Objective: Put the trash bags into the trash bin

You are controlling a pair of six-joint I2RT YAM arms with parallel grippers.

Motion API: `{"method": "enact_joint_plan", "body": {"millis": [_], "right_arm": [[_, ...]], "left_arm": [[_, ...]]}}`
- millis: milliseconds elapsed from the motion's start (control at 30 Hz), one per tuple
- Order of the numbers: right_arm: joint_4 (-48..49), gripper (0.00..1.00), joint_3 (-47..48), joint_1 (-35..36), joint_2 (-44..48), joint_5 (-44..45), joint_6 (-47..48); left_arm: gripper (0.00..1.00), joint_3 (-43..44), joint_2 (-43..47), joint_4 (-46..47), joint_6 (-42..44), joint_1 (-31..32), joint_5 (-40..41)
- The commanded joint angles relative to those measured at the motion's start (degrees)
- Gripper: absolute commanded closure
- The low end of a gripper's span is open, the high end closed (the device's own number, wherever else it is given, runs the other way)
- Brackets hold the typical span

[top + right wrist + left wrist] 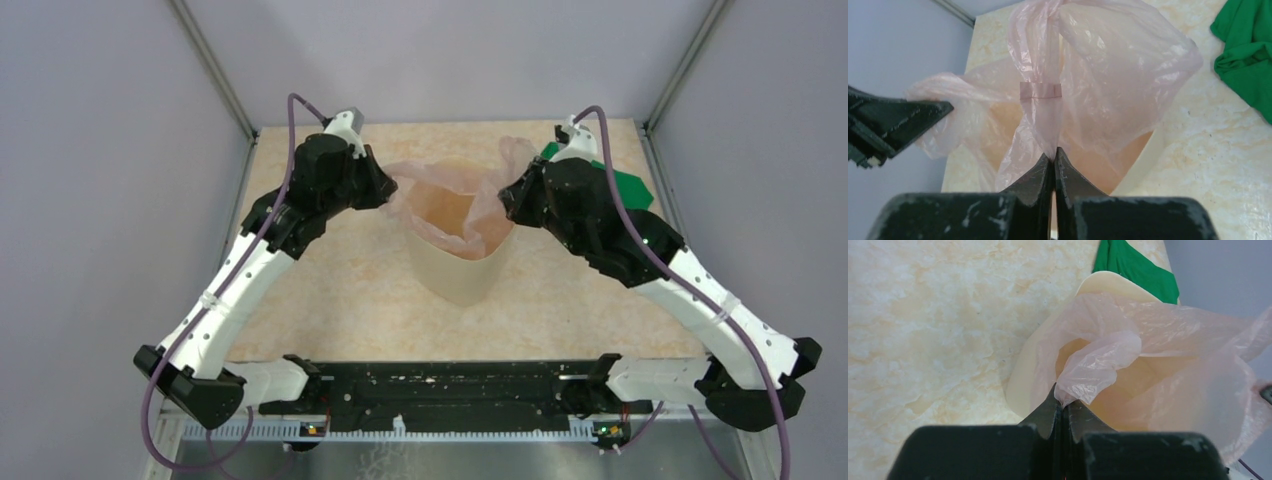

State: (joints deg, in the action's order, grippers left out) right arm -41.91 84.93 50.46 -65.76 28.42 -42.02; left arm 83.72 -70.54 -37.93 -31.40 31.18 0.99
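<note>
The cream-beige trash bin (455,275) stands mid-table, with the pale-pink trash bag (450,195) spread over and into its mouth. My left gripper (388,190) is shut on the bag's left edge, just above the bin's left rim; in the left wrist view the film (1098,365) bunches out from between my gripper's tips (1064,402), with the bin rim (1020,385) below. My right gripper (507,195) is shut on the bag's right edge; in the right wrist view the film (1098,75) rises from my gripper's tips (1052,155), with the bin rim (1143,160) at right.
A green cloth (625,185) lies on the table behind my right arm, also in the right wrist view (1248,55) and the left wrist view (1138,270). Grey walls with metal posts close off the table's back and sides.
</note>
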Motion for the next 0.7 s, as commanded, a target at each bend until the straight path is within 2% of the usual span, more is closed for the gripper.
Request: {"method": "enact_joint_plan", "body": {"millis": [0, 100, 233, 467, 667], "right_arm": [[-7.1, 1.00, 1.8, -0.3, 5.5, -6.9, 1.8], [-12.2, 1.00, -0.6, -0.2, 7.3, -12.6, 2.3], [-13.8, 1.00, -8.6, -0.3, 12.3, -19.7, 2.3], [-17.0, 1.00, -17.9, -0.3, 17.6, -23.2, 2.3], [-16.4, 1.00, -22.5, -0.3, 19.0, -21.3, 1.1]], "left_arm": [[0.99, -0.4, 2.6, -0.3, 2.9, -1.1, 2.4], [0.99, -0.6, 2.9, -0.9, 3.8, -2.0, 2.2], [0.98, -0.9, 2.4, -2.2, 4.9, -3.6, 1.3], [0.99, -4.3, 2.1, -2.1, 5.9, -8.2, -3.4], [1.00, -6.8, 0.0, -1.3, 6.8, -10.6, -4.9]]}}
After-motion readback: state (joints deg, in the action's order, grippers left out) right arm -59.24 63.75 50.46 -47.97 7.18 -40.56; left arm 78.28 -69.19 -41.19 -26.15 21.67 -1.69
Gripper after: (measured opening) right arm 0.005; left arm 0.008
